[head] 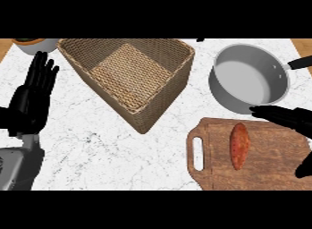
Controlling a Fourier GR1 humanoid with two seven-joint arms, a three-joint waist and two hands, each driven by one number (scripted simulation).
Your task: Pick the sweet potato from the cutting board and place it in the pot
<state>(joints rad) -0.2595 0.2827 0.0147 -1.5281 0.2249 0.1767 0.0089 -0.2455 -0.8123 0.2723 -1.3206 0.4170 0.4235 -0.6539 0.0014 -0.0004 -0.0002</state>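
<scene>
- I can read no writing or brand on anything from here; the grey left forearm near the lower left corner carries a small dark marking that I cannot make out.
- My left hand (33, 91) stands at the left side of the table (86, 147), fingers straight and pointing up, resting and touching nothing.
- My right hand (297, 123) comes in from the right edge, its fingers stretched out leftward above the top edge of the cutting board (257, 156), their tips just beside the rim of the pot (250, 78); the thumb hangs lower at the board's right edge. The fingers are spread and hold nothing.
- One sweet potato (239, 146) lies crosswise on the board, roughly in its middle, apart from the hand.
- One grey pot, with a black handle running off to the right, stands just beyond the board.
- One woven basket (128, 71) sits at the centre top, and one small bowl (34, 44) shows at the upper left, cut by the edge.
</scene>
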